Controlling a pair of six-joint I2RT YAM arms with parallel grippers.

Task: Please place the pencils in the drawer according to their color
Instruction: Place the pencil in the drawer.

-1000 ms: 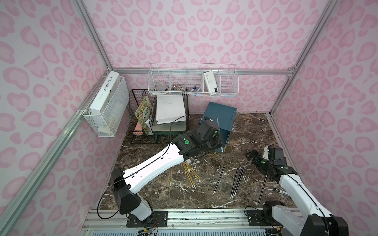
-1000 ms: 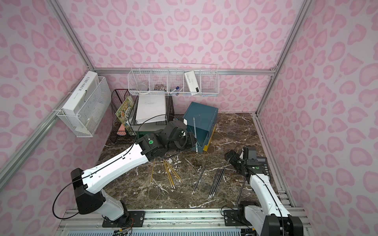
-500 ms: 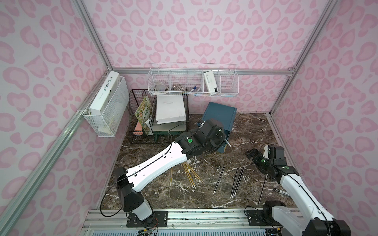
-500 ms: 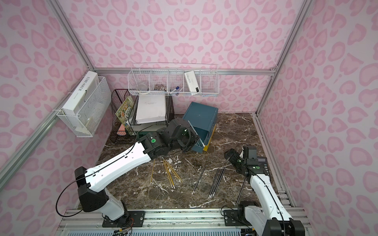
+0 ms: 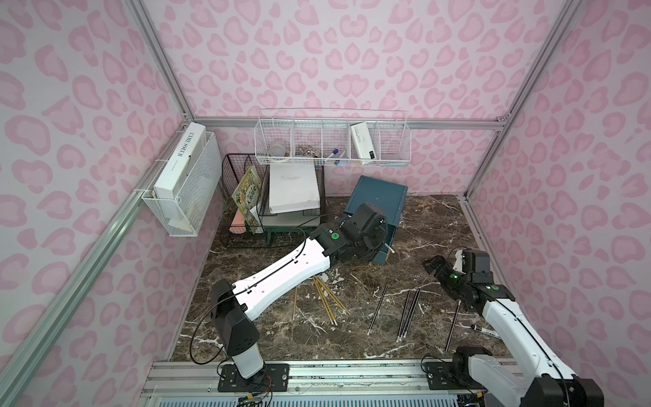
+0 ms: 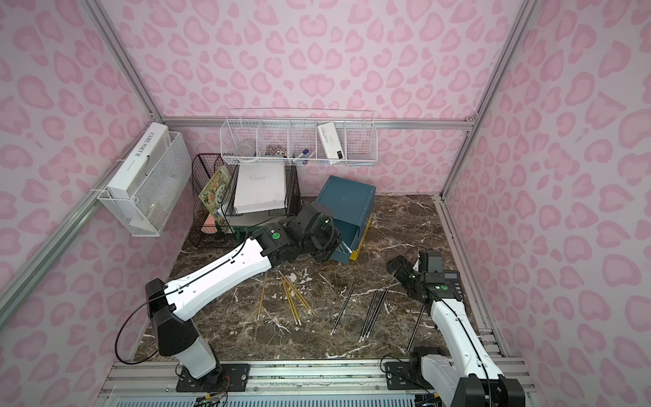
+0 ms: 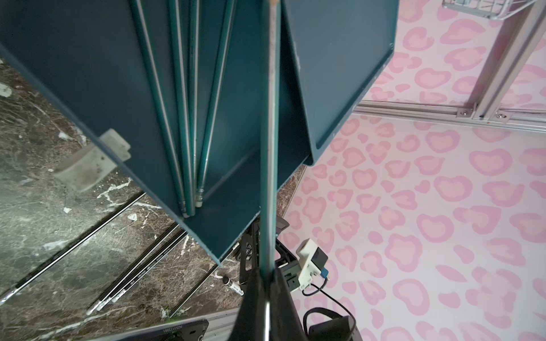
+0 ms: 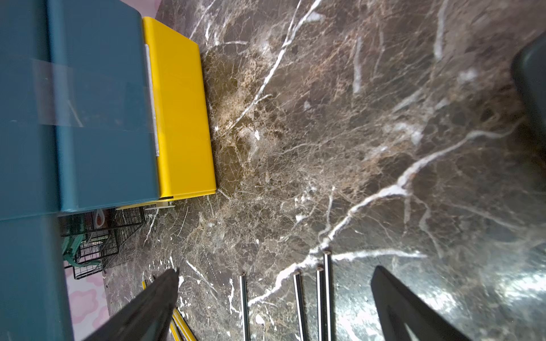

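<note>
Pencils: one teal-green, pinched at the open drawer

The left gripper [image 7: 267, 276] has its black jaws pressed together on a thin teal-green pencil [image 7: 269, 118], gripping it near one end. From the jaws the pencil runs out over one side wall of the pulled-out dark-teal plastic drawer [image 7: 230, 227]. Whether it touches that wall cannot be told. Inside the drawer lie several more teal-green pencils [image 7: 189, 118], fanned, with their pale ends gathered in the corner by the front panel and its small white handle [image 7: 91, 165]. The drawer belongs to the small dark-teal box cabinet [image 5: 380, 190], which stands toward the back of the brown marble tabletop [image 5: 422, 225], with its yellow bottom drawer [image 8: 180, 112] showing beneath.

The right gripper [image 8: 273, 277] hangs with its jaws spread wide and nothing between them, near the thin black pencils [image 8: 298, 295] lying on the marble. Loose yellow pencils [image 5: 327, 299] lie between the two arms, apart from the cabinet. A stubby black-capped marker [image 5: 484, 330] lies beside the right arm.
</note>
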